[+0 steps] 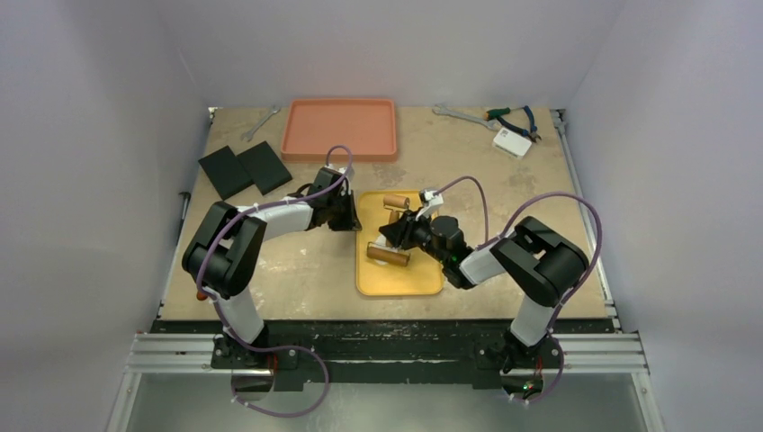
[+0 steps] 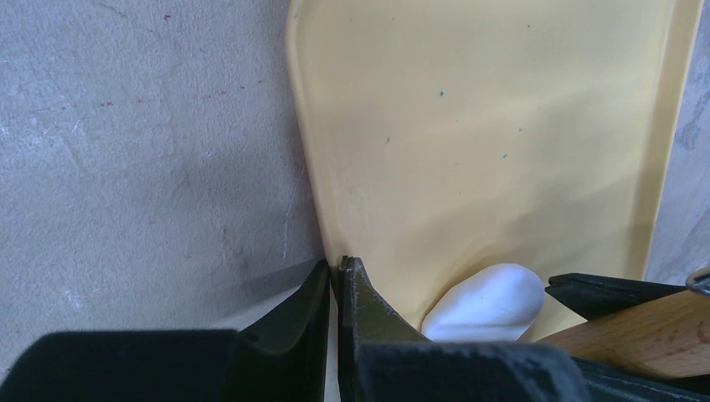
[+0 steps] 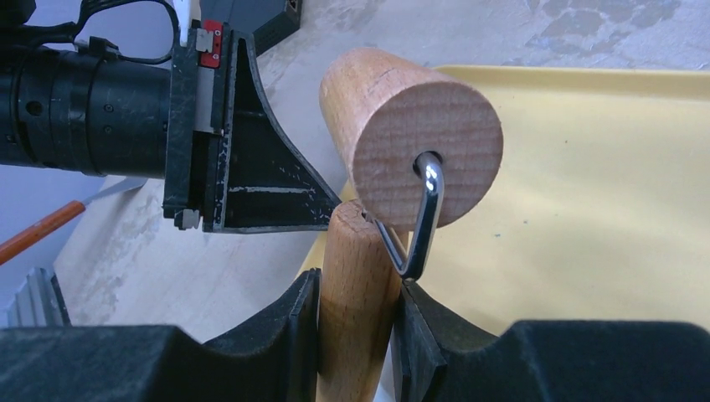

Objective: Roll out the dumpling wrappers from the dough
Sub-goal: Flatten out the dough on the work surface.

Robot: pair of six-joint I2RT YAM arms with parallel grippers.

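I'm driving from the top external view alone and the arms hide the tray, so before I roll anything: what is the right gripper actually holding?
Observer: The right gripper is clamped on the roller's wooden handle. The drum sits ahead of it on a wire bracket.
Operator: Is there any dough on the tray?
Observer: Yes. One white dough lump lies on the yellow tray under the roller. It is rounded, not flattened.
Operator: And the left gripper?
Observer: The left gripper is shut at the tray's rim, apparently pinching it.
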